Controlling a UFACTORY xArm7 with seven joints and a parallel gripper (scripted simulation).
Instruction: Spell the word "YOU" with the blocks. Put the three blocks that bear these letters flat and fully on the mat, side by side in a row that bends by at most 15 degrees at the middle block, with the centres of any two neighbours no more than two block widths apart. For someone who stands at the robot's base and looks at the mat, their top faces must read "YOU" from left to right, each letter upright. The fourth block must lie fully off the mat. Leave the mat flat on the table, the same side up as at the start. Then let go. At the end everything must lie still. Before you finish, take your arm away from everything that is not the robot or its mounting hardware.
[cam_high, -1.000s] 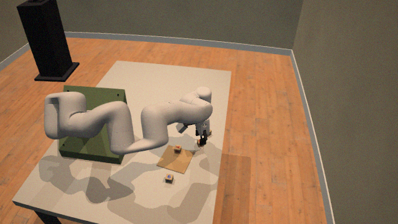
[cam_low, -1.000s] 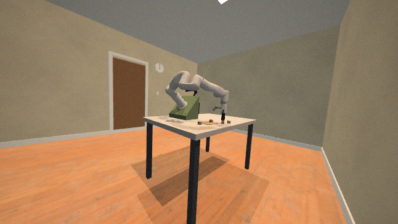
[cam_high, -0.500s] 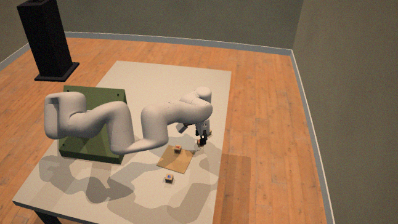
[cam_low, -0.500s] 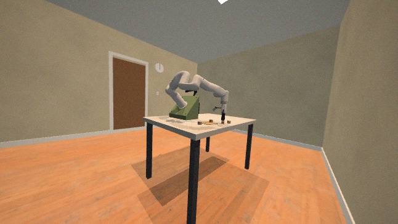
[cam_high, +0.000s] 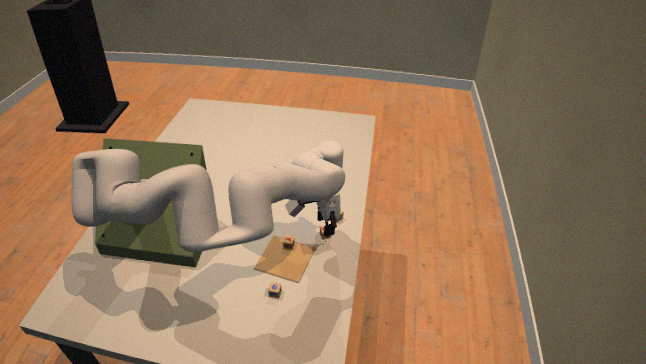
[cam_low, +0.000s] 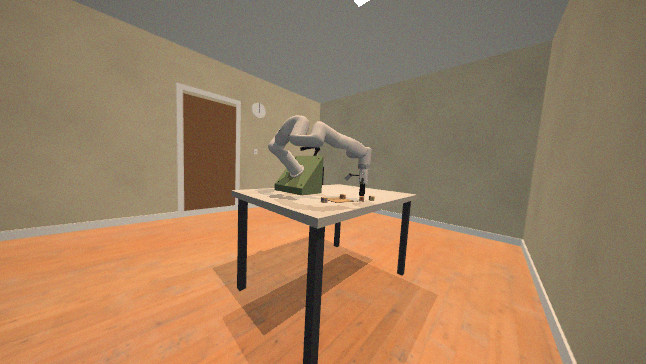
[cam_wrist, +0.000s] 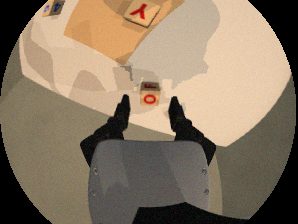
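The tan mat (cam_high: 285, 260) lies flat on the table; it also shows in the wrist view (cam_wrist: 109, 19). A block with a red Y (cam_high: 288, 241) sits on the mat's far edge and shows in the wrist view (cam_wrist: 141, 12). A block with a red O (cam_wrist: 152, 96) lies on the table just off the mat. My gripper (cam_wrist: 149, 102) is open, one finger on each side of the O block with a gap on both sides. In the top view the gripper (cam_high: 327, 226) hangs low over this block. A block with a blue letter (cam_high: 274, 288) lies off the mat near the front.
A fourth block (cam_high: 341, 215) lies just behind the gripper, partly hidden by it. The green robot base (cam_high: 150, 200) stands at the left. The table's right edge runs close to the gripper. A black pillar (cam_high: 75, 65) stands on the floor far off.
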